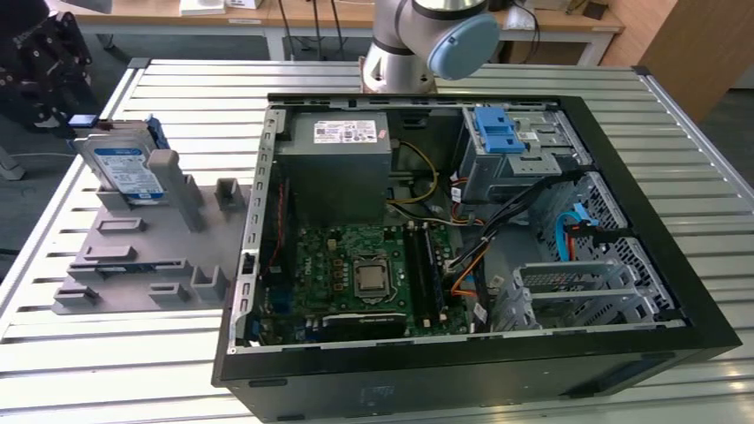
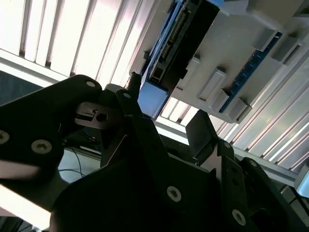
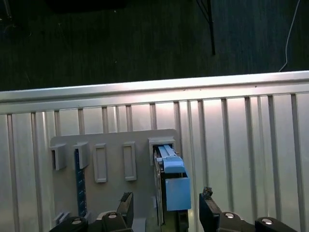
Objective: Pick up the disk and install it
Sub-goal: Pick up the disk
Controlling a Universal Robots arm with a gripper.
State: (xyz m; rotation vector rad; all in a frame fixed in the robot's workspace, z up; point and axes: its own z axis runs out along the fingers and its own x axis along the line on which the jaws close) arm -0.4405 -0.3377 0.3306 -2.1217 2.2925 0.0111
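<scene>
- Spanning the whole scene, a slatted metal worktop (image 1: 118,371) carries everything else.
- An open black computer case (image 1: 471,375) lies on its side on the exterior view's right half of the worktop, its inside facing up.
- A robot arm (image 1: 418,44) rises from the worktop's far edge, behind the case.
- A grey plastic holder (image 1: 130,256) with several slots and posts lies flat on the worktop, just beside the case on the exterior view's left.
- A green circuit board (image 1: 365,274) covers the near part of the case floor, and a grey power-supply box (image 1: 342,168) sits beyond it.
- The gripper (image 3: 167,203) hangs over the far end of the holder, its black fingers (image 3: 126,205) spread wide, one on each side of the disk's top edge. A gap shows on both sides, so it pinches nothing.
- The disk (image 1: 127,172), silver with a white-and-blue label and a blue frame, stands on edge in a slot at the holder's far end, outside the case. In both wrist views its blue end (image 2: 152,96) sits between the spread fingers.
- A small blue latch (image 1: 501,132) sits on top of the metal drive cage in the case's far corner, well apart from the disk.
</scene>
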